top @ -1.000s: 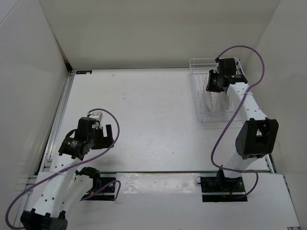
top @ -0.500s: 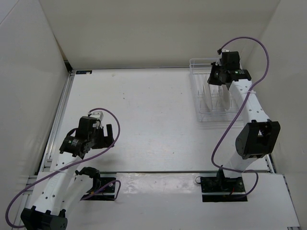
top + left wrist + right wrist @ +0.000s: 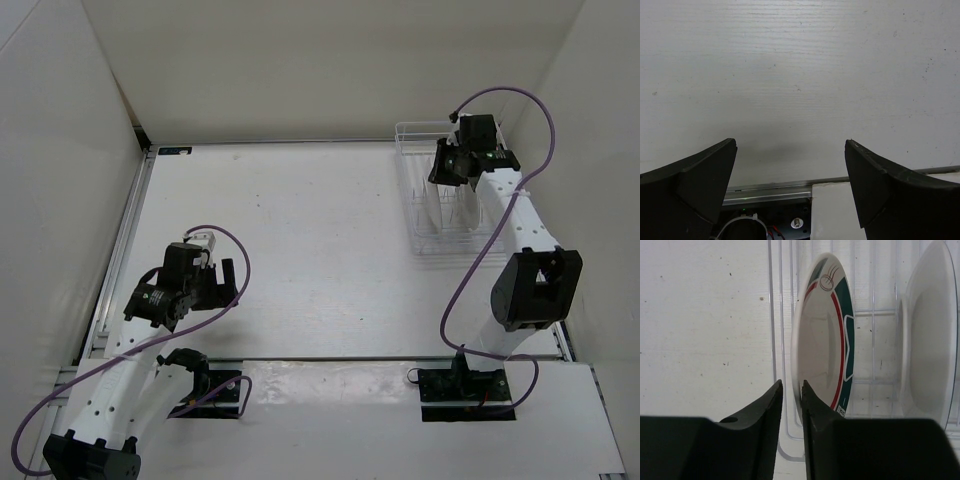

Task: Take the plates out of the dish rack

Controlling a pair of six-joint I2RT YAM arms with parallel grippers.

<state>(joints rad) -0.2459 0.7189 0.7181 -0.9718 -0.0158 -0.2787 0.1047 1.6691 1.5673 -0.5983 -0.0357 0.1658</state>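
The nearer plate [image 3: 827,340] is white. Its rim carries a dark green band broken by white gaps, with a thin red ring just inside the band and a small brown line drawing near the top. The farther plate [image 3: 930,335] shows plain white from this side. The dish rack [image 3: 772,315] is white wire. The desk [image 3: 300,220] is white, flecked with small dark specks. The left end effector [image 3: 790,145] and right end effector [image 3: 790,385] are black. The left arm [image 3: 120,400] and right arm [image 3: 515,215] are white with black joints and trail purple cables [image 3: 510,90].
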